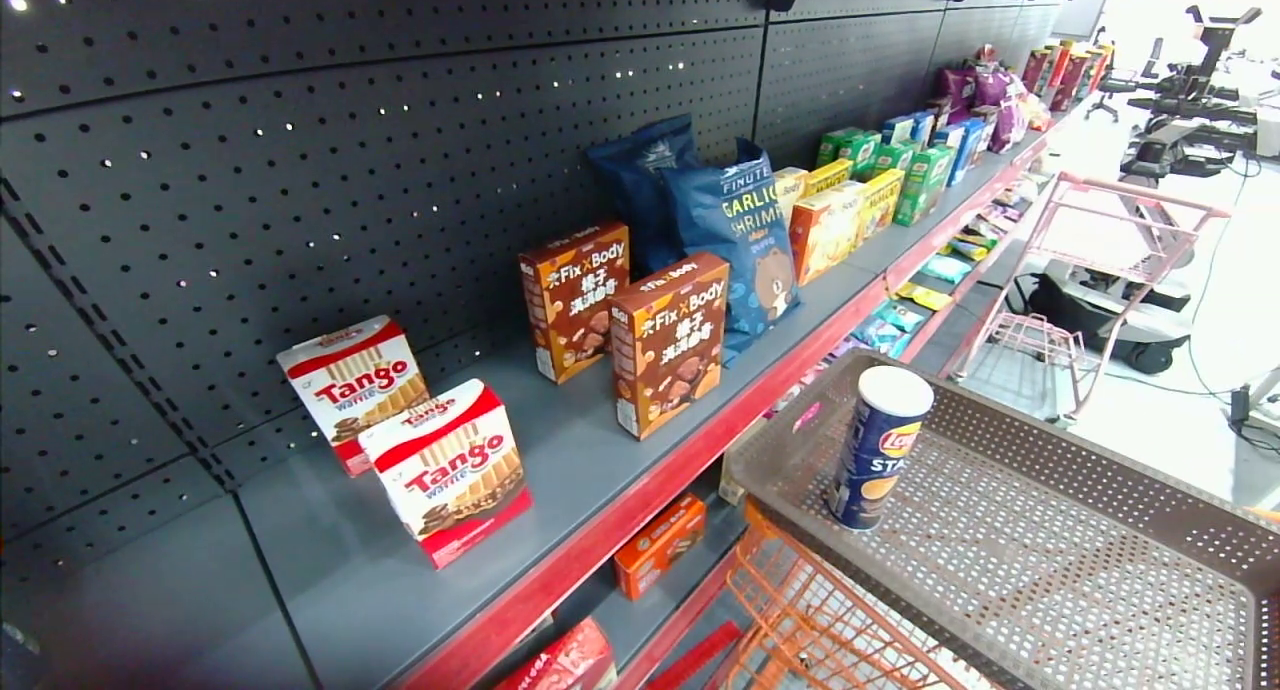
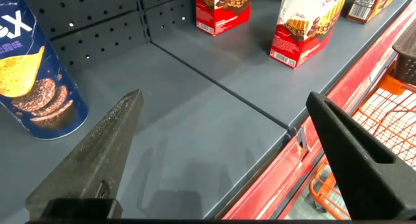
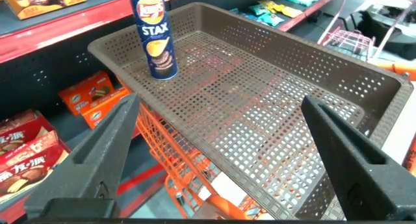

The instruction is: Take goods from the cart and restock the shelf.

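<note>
A blue chip can (image 1: 877, 447) with a white lid stands upright at the near-shelf corner of the brown perforated cart basket (image 1: 1050, 560); the right wrist view has the can (image 3: 155, 37) too. My right gripper (image 3: 218, 146) hovers open above the basket (image 3: 364, 74), some way from the can. My left gripper (image 2: 221, 139) is open over a bare stretch of the grey shelf (image 2: 195, 133). Another blue chip can (image 2: 32, 74) stands on the shelf beside it. Two red-and-white wafer boxes (image 1: 400, 435) stand further along the shelf.
Two brown boxes (image 1: 625, 325), blue snack bags (image 1: 720, 220) and several more boxes line the shelf (image 1: 600, 420). The shelf's red front edge (image 1: 640, 490) sits close to the orange cart frame (image 1: 810, 620). Lower shelves hold orange boxes (image 1: 660, 545). A pink cart (image 1: 1090, 280) stands farther off.
</note>
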{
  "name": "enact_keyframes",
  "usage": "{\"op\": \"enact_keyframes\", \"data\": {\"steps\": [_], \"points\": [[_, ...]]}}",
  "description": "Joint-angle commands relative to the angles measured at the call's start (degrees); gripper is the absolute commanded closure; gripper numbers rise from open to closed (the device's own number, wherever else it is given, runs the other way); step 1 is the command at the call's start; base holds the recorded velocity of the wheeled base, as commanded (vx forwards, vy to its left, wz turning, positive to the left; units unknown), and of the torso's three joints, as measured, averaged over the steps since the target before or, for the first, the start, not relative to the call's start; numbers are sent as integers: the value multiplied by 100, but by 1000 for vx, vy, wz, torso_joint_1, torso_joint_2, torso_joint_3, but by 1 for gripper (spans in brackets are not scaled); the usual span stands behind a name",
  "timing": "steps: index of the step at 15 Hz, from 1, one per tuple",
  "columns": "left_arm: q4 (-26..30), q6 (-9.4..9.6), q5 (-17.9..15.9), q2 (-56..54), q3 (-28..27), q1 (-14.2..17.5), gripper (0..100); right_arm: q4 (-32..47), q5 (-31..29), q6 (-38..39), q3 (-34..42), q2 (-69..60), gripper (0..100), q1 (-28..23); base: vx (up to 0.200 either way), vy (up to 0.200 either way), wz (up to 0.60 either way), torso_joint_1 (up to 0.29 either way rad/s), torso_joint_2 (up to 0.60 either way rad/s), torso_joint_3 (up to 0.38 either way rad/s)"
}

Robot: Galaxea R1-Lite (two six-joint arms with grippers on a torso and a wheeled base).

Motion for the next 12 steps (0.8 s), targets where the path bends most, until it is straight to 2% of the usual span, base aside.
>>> {"op": "enact_keyframes", "data": {"steps": [1,3,7,8,11,12], "points": [[-4,-13,10,-2,0,0,0,185,276,-31,-1232,780,0,62,0,0,0,0,0,0],[-4,-13,10,-2,0,0,0,519,346,-49,-1900,1307,0,167,0,0,0,0,0,0],[-4,-4,2,-2,0,0,0,959,575,48,-2199,1430,0,1274,0,0,0,0,0,0],[-4,-4,2,-2,0,0,0,959,425,74,-2225,1483,0,1503,0,0,0,0,0,0],[-4,-4,2,-2,0,0,0,669,-339,48,-2217,2177,0,1503,0,0,0,0,0,0],[-4,-4,2,-2,0,0,0,484,-383,48,-2199,2423,0,1494,0,0,0,0,0,0]]}}
